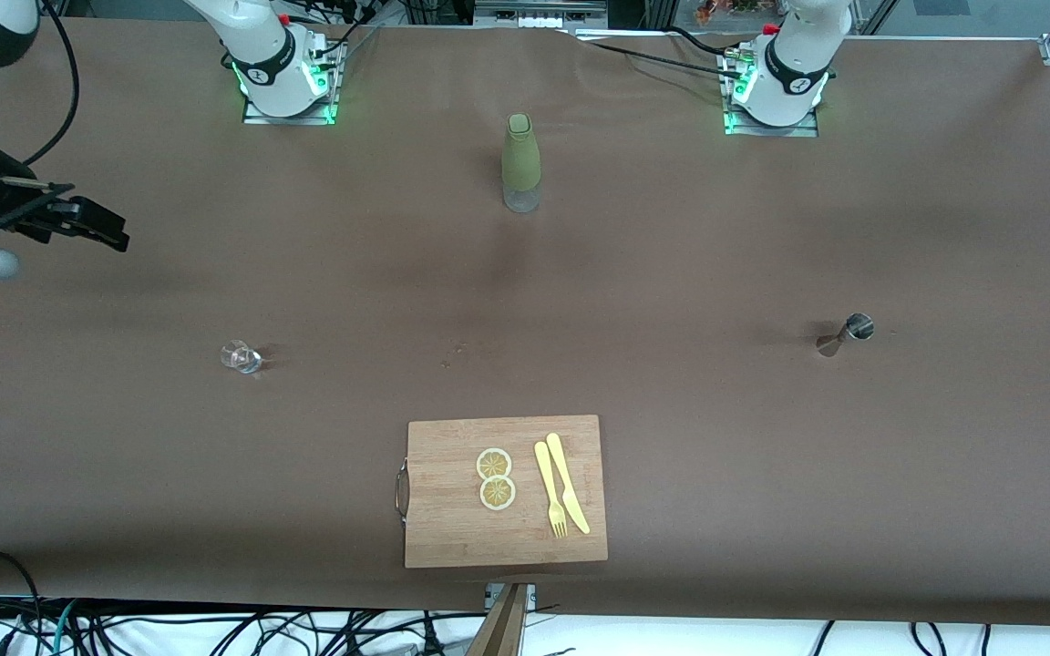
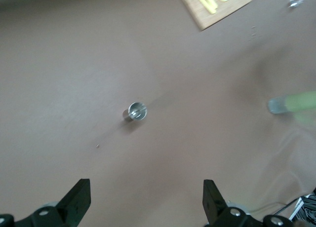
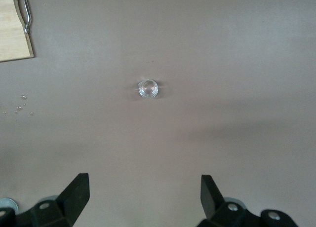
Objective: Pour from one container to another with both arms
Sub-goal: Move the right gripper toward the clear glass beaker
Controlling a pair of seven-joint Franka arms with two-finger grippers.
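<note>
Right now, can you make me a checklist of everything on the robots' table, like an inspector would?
Surface: brown table cover, a few clear drops near the middle.
Job's things: green bottle upright between the two bases; small glass toward the right arm's end; metal cup toward the left arm's end.
Clutter: cutting board nearest the front camera, holding two lemon slices, a yellow fork and a yellow knife.
Claws: left claw open, above the metal cup; right claw open, above the small glass. Both hold nothing.
Cables: black cables by the bases; more below the table's near edge.
Surroundings: metal frame at the corner.
</note>
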